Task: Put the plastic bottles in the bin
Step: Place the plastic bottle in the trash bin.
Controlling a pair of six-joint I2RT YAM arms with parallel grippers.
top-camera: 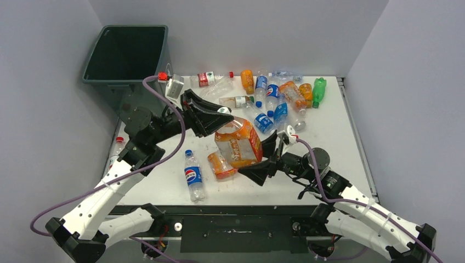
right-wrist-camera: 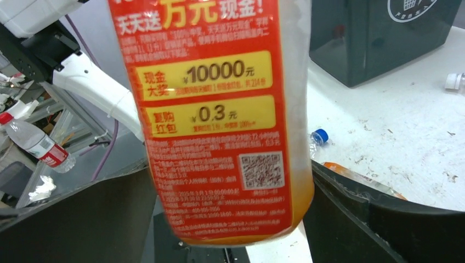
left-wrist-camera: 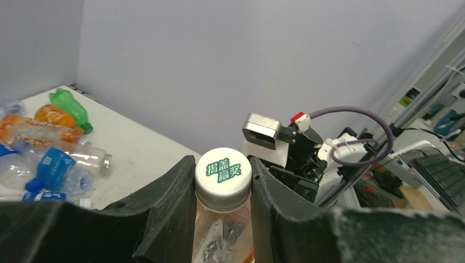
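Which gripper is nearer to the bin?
Left. The left gripper sits just right of the bin, gripping the big orange bottle by its cap. The right gripper is farther off, toward the near right, open around that bottle's base.

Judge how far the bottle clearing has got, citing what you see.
Done: nothing visible; no bottle shows inside the bin. In hand: the left gripper clamps the cap of the large orange bottle, with the right gripper open around its base. Left: the far cluster of bottles, the blue-label bottle near the arms, and others.
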